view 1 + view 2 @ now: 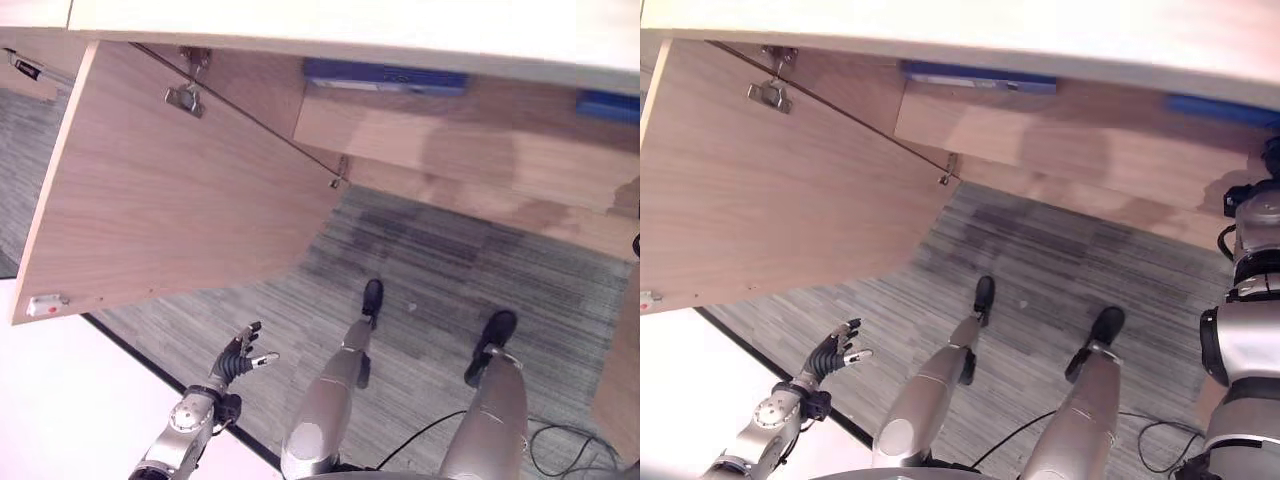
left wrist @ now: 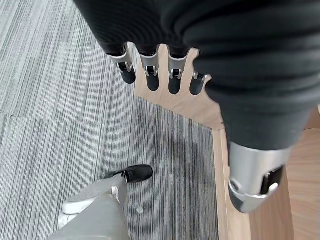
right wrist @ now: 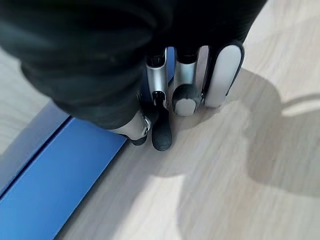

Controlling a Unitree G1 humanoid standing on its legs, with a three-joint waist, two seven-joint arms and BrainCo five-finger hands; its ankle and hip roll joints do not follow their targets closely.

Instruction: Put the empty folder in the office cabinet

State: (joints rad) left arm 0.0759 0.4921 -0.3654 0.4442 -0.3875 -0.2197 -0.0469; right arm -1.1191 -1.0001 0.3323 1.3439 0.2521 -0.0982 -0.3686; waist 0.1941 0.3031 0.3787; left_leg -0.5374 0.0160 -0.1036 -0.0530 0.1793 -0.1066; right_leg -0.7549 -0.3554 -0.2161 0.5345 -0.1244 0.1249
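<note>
Blue folder [image 3: 55,185]: you see it lying flat on the cabinet's wooden shelf [image 3: 210,175], another blue edge [image 1: 385,75] showing inside the cabinet. Right robot hand [image 3: 165,100]: fingers bent down at the folder's edge, tips on the wood; you cannot tell whether it grips. Left robot hand [image 1: 240,357]: low over the grey carpet [image 1: 420,260], fingers relaxed, holding nothing. Cabinet door [image 1: 170,200]: swung open.
</note>
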